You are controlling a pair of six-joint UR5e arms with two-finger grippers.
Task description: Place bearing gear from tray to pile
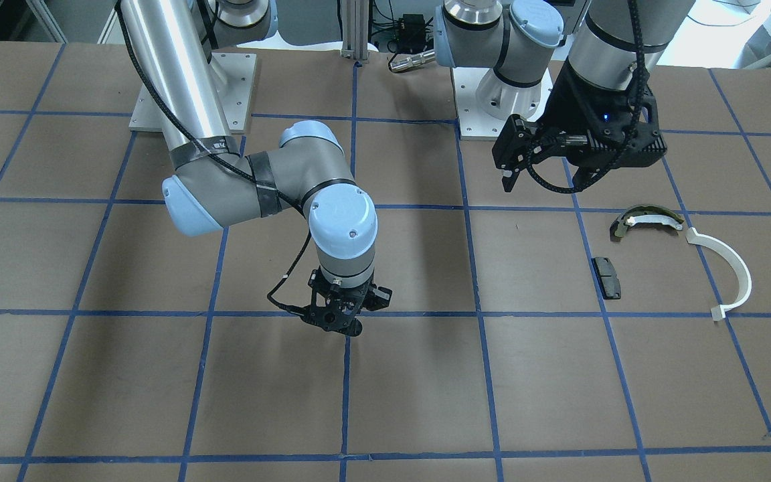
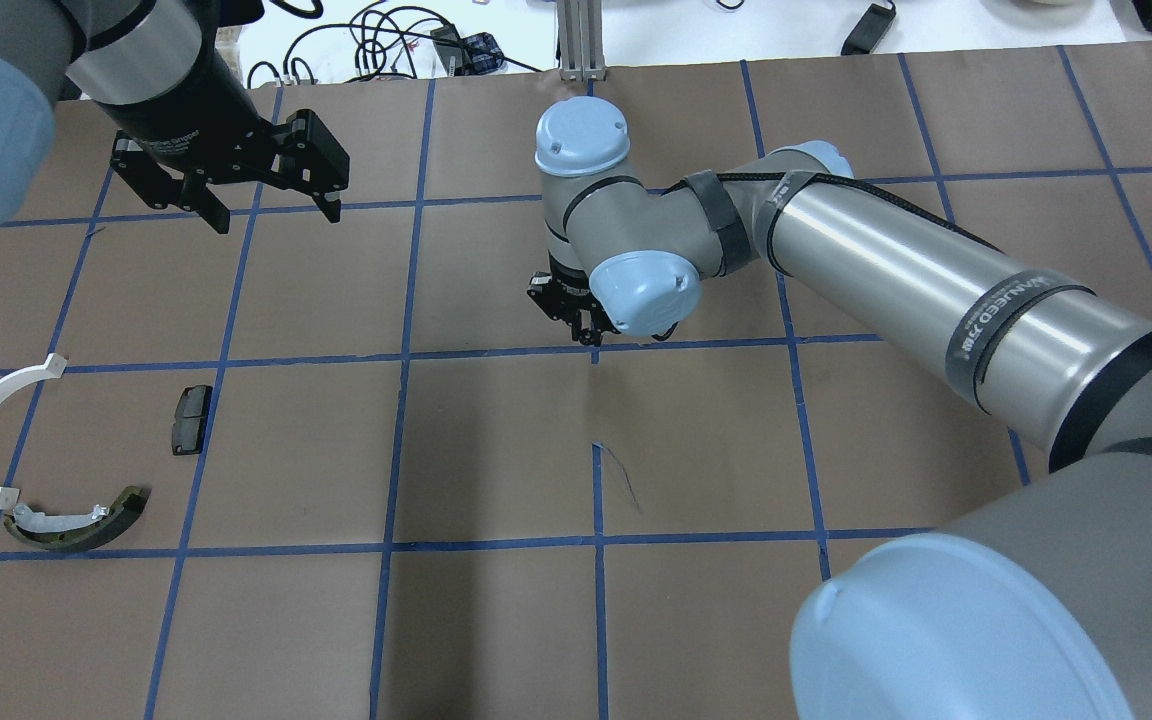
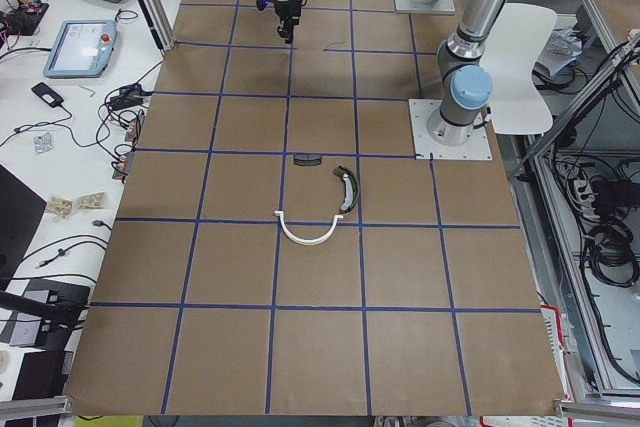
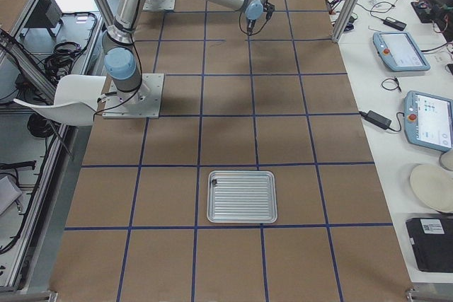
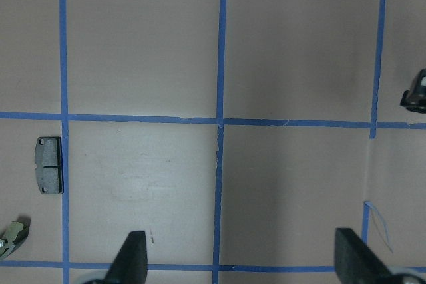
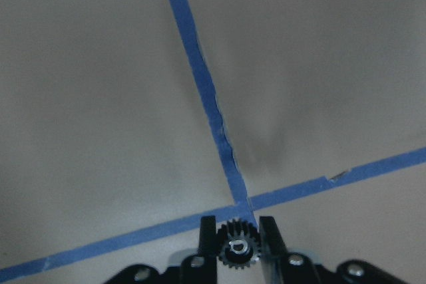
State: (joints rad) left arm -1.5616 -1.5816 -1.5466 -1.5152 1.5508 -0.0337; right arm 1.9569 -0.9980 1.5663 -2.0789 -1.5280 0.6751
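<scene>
Closest of all is my right arm [image 2: 896, 270], reaching from my shoulder out over the middle of the table [image 1: 425, 402], a brown top crossed by blue tape [image 1: 479, 314]. Its wrist points straight down. At my right end of the table lies the metal tray [image 4: 244, 199], flat across a tape line, with a small dark thing [image 4: 214, 182] in one corner that is too small for me to name.

My left gripper [image 2: 278, 218] hangs above the table near my left base, its two fingers [image 5: 130, 261] spread wide with nothing between them.

The pile lies on my left side, past that gripper. The white arc [image 1: 737, 268] is farthest out. The olive-and-white brake shoe [image 1: 646, 219] sits just beside one end of it. The black pad [image 1: 607, 277] lies near both but apart from them.

My right gripper [image 6: 238, 234] has its fingers closed on the bearing gear [image 6: 237, 252], a small dark toothed wheel pinched at its rim. It hangs over a tape crossing, well apart from the pile and the tray.
</scene>
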